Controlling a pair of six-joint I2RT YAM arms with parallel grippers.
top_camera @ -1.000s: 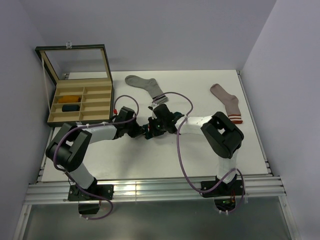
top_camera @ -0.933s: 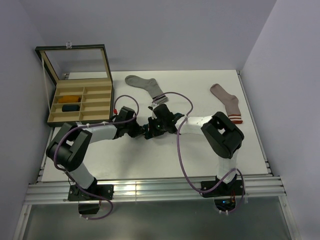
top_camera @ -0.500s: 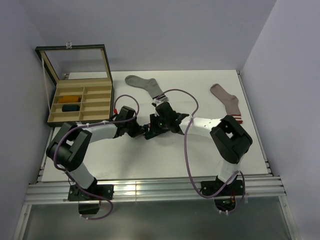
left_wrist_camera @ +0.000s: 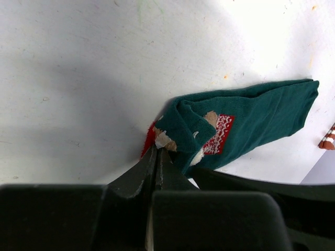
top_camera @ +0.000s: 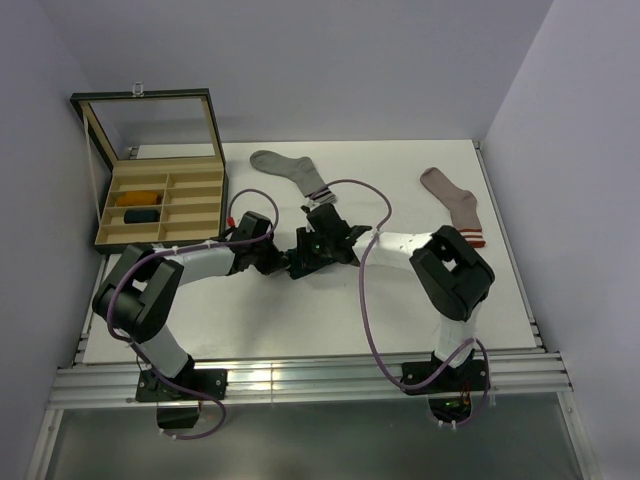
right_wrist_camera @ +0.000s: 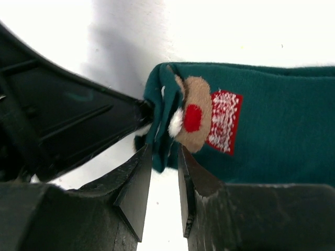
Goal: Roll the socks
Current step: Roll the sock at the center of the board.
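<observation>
The dark teal sock (left_wrist_camera: 251, 117) lies flat on the white table (top_camera: 300, 320), about in the middle, between the two arms. Its end with the Christmas figure is already turned over into a first small fold. The left gripper (left_wrist_camera: 157, 157) is fully closed on the edge of this fold; I think it pins the start of the roll so that the fold does not open again. The right gripper (right_wrist_camera: 165, 157) comes from the opposite side. Its jaws stand a little apart with the folded edge between them, and I cannot tell if they press the cloth or only stand around it. Probably this one is placed there to take the fold and turn it further along the sock. The rest of the sock lies stretched out away from the fold, so most of the rolling is not yet done. The mustard roll (top_camera: 140, 197) and the navy roll (top_camera: 140, 214) sit in compartments of the open box (top_camera: 160, 243).
</observation>
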